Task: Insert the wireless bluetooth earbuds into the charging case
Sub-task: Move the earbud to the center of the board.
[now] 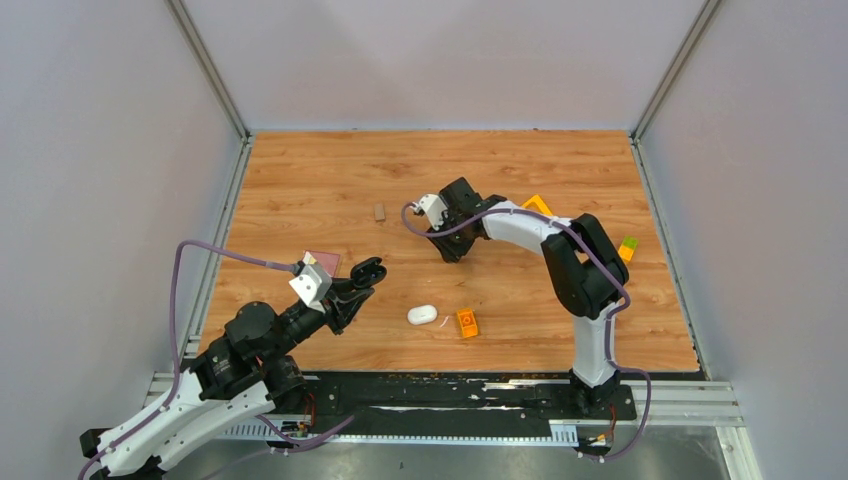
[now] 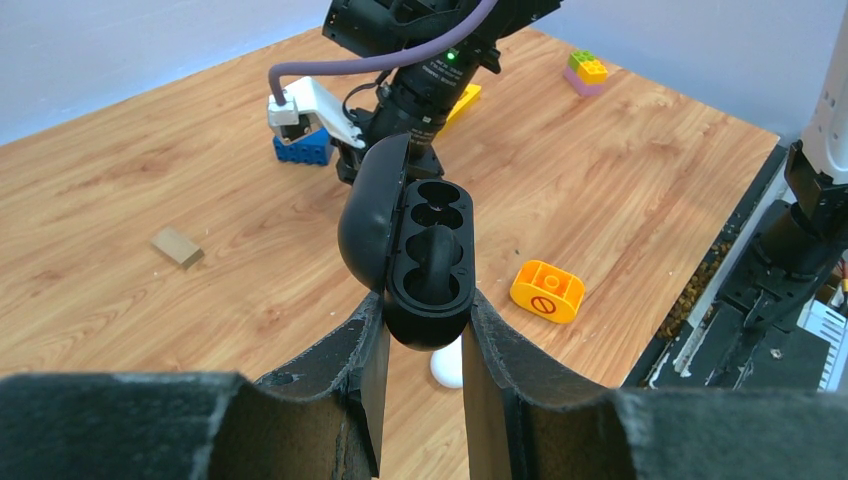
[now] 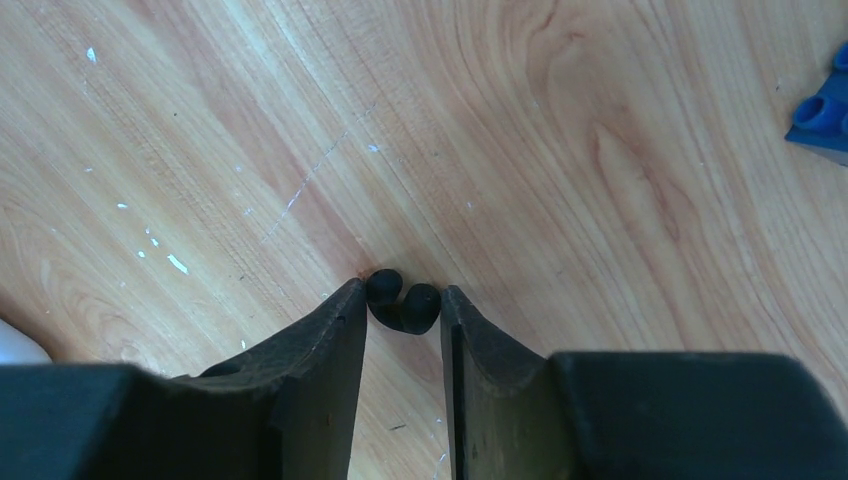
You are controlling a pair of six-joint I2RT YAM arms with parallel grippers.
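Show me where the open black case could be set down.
Bare wood lies left of the wooden block, up to the left wall, and along the back wall. Crowded: the near middle, with the white oval and orange block, and around the right gripper.

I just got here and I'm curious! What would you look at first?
The open black charging case is held up by the left gripper, one earbud in its slots, near the front left. Further back, the right gripper pinches a tiny black earbud low at the wooden table. A white oval thing lies by an orange block.
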